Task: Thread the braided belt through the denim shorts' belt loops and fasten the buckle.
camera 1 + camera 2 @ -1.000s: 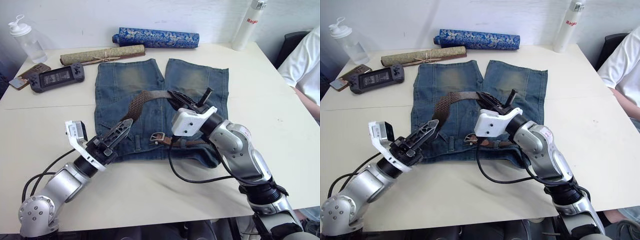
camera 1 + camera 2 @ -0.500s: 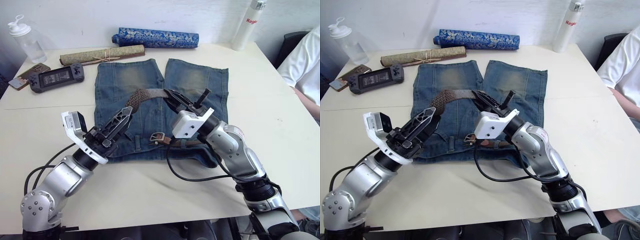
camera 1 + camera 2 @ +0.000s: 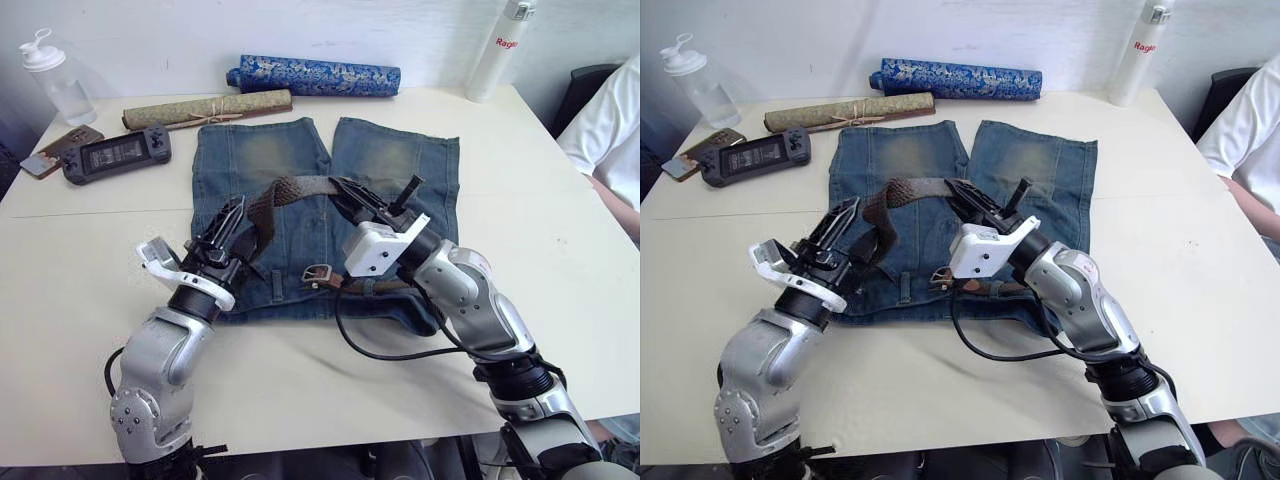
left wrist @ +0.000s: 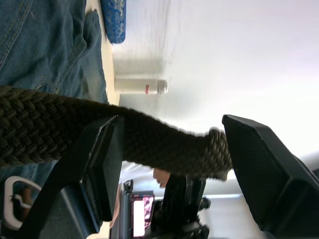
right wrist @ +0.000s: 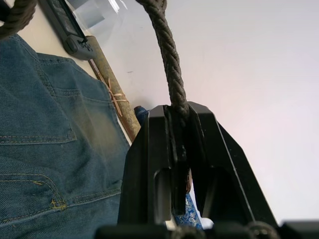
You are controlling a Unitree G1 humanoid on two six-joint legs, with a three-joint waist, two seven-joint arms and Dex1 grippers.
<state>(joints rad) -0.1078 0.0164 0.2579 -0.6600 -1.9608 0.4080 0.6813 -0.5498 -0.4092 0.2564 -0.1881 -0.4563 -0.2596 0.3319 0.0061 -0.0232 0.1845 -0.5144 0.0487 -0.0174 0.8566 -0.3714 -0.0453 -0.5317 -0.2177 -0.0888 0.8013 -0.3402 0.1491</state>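
The denim shorts (image 3: 390, 160) lie flat on the table with the waistband toward me, and a belt loop (image 3: 276, 288) shows on it. The braided belt (image 3: 295, 185) rises off the shorts in an arch. Its buckle (image 3: 317, 272) rests on the waistband. My right gripper (image 3: 343, 190) is shut on the belt's raised right end, the strap (image 5: 167, 45) clamped between its fingers (image 5: 149, 159). My left gripper (image 3: 235, 215) is open at the arch's left side. The strap (image 4: 164, 149) passes between its spread fingers (image 4: 259, 174).
Along the far edge lie a blue patterned roll (image 3: 312, 75) and a tan rolled mat (image 3: 205, 107). A game console (image 3: 115, 155), a phone (image 3: 60, 148) and a clear bottle (image 3: 55, 75) are far left, a white bottle (image 3: 495, 45) far right. A person's white sleeve (image 3: 605, 130) is at the right.
My left arm has shifted a little and turned, so its open fingers now straddle the belt's left side. The right gripper has lifted the belt slightly and kept its hold.
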